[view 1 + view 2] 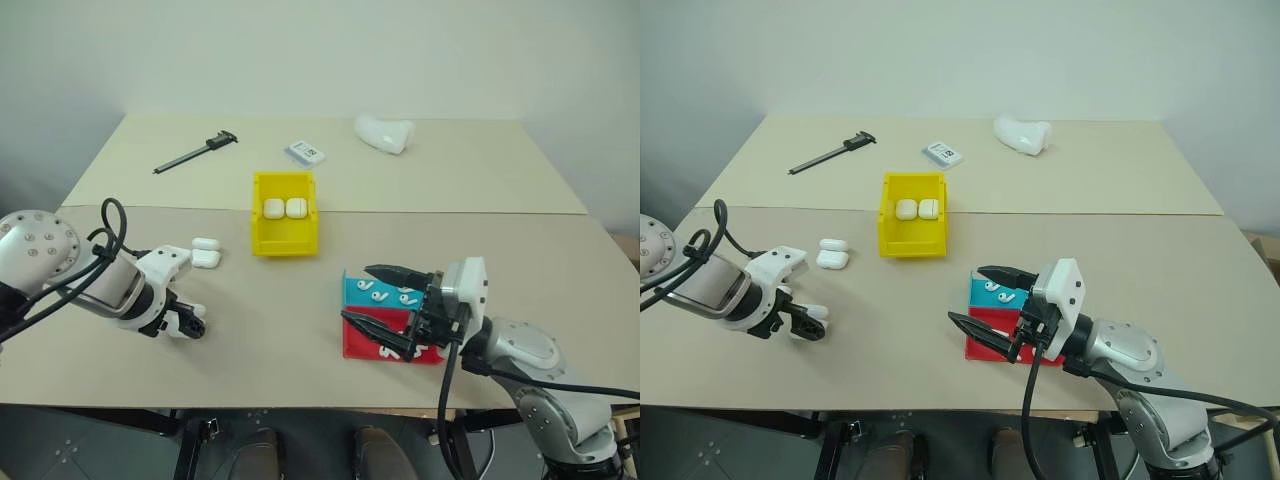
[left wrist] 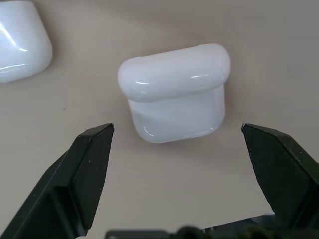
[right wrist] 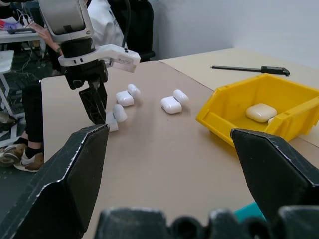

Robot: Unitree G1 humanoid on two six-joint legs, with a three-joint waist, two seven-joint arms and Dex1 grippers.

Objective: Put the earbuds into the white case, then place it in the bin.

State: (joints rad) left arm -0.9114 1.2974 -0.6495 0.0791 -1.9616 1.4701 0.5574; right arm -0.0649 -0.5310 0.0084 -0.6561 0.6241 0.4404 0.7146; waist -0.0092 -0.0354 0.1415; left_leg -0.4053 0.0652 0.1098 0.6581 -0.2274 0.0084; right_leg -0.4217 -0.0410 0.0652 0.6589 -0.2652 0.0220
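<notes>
We count two white cases [image 1: 285,208] inside the yellow bin [image 1: 283,241], two more [image 1: 205,251] at its nine o'clock. At five o'clock, earbuds [image 1: 385,294] lie on teal and red trays [image 1: 352,344]. Left gripper [image 2: 177,149] hangs spread above another case [image 2: 175,92]; right gripper [image 1: 378,298] gapes, empty.

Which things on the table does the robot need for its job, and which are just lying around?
Needed:
- earbuds on the teal tray
- white case under the open left gripper
- yellow bin

Lying about:
- black caliper
- labelled box
- white curved lump
</notes>
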